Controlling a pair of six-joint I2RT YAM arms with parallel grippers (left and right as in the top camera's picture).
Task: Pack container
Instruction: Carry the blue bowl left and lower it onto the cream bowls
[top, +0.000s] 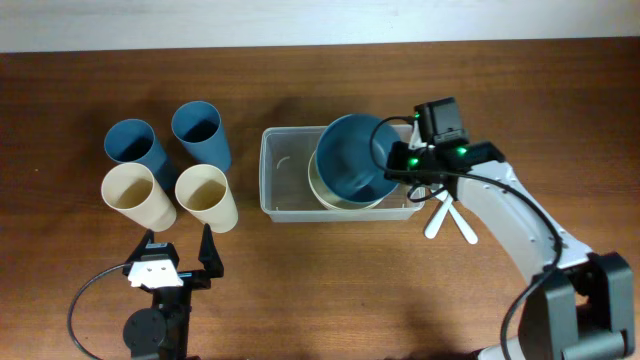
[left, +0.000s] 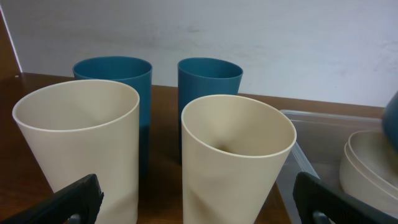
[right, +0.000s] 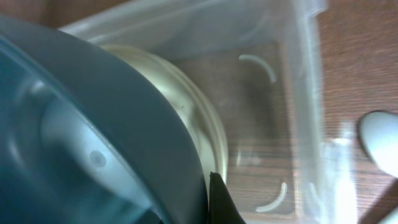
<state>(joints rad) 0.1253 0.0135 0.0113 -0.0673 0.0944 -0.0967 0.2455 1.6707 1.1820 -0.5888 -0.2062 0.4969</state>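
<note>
Nearest, at the left, the left gripper (top: 180, 240) stands open and empty, facing the cups (top: 205, 195). Farther off, mid-table, the container (top: 285, 175) runs left to right. The right gripper (top: 398, 160), at its right end, is clamped on the blue bowl (top: 350, 155) held above it.

My left fingers (top: 208, 252) gape wide, and ahead of them two cream cups (top: 205, 197) stand side by side, two blue cups (top: 200, 133) just behind; only slim gaps part the four. Bare surface (top: 60, 130) lies left of the cluster. My right fingers (right: 216, 200) pinch the blue bowl (top: 350, 155), with the cream bowl (top: 335, 203) beneath in the middle of the container (top: 283, 175); its ends are free. White utensils (top: 446, 216) lie just beside its right wall.
</note>
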